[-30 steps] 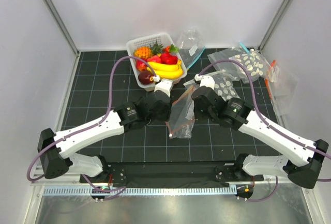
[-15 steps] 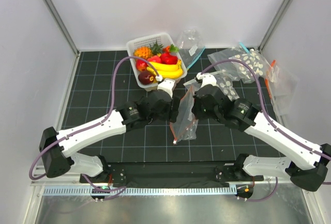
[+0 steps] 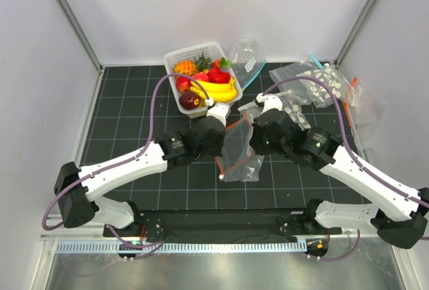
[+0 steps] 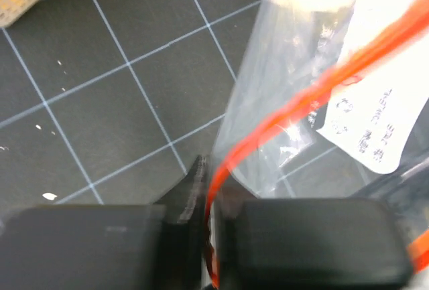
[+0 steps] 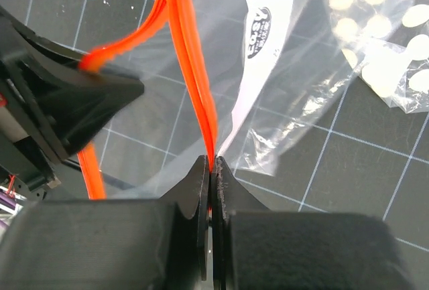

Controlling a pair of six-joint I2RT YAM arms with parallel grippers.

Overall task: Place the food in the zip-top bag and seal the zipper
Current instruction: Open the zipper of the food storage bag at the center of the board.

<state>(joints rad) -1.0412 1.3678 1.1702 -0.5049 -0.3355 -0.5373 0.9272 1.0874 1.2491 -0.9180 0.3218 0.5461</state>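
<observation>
The clear zip-top bag (image 3: 238, 149) with its orange-red zipper (image 3: 234, 121) and white label (image 5: 258, 79) hangs between my two grippers over the mat's middle. My left gripper (image 3: 222, 124) is shut on the zipper strip (image 4: 268, 129) at the bag's left mouth edge. My right gripper (image 3: 252, 128) is shut on the zipper (image 5: 194, 69) at the right side. The bag's mouth is spread between them. The food lies in the white basket (image 3: 175, 59): yellow banana bunch (image 3: 218, 90), dark maroon fruit (image 3: 189, 99), red fruits (image 3: 216, 74).
A clear bag with a blue zip strip (image 3: 247, 59) lies to the right of the basket. Clear bags dotted with white discs (image 3: 315, 82) lie at the back right, also in the right wrist view (image 5: 385, 42). White walls stand close on both sides.
The right gripper has drawn its edge of the bag's mouth up, and the left gripper has closed. The bag has shifted a little nearer and now hangs more open.
</observation>
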